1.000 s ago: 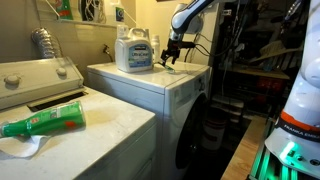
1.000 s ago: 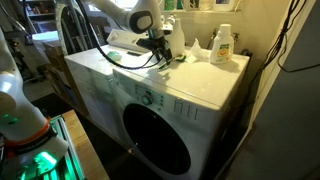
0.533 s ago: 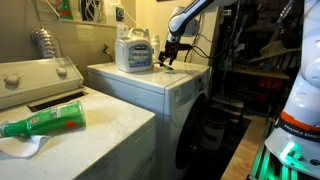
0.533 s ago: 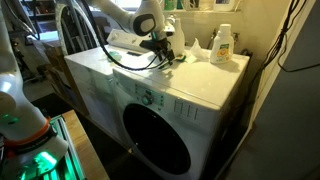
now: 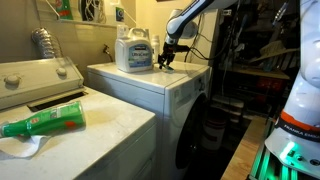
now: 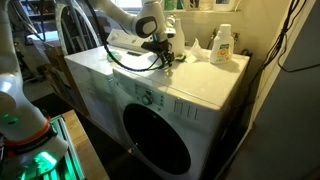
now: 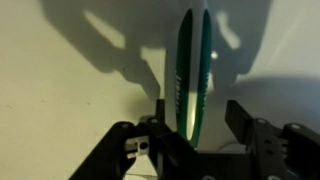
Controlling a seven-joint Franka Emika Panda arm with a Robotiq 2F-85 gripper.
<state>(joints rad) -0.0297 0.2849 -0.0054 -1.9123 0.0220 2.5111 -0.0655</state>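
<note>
My gripper (image 5: 168, 62) hangs over the back of the white front-load washer's top (image 5: 150, 82), next to a large white detergent jug (image 5: 133, 50). It also shows in an exterior view (image 6: 163, 54). In the wrist view a thin green object (image 7: 195, 60) lies flat between the fingers (image 7: 198, 118). It sits close to the left finger, with a gap of white surface before the right finger. The jaws look apart. What the green object is cannot be told.
A smaller white detergent bottle (image 6: 222, 45) stands at the washer's back corner. A green spray bottle (image 5: 45, 122) lies on a cloth on the neighbouring top-load machine (image 5: 100, 130). Dark shelving (image 5: 255, 60) stands beside the washer. The washer's round door (image 6: 155, 140) faces the floor area.
The gripper has shifted slightly down and back over the washer top; the rest of the scene is unchanged.
</note>
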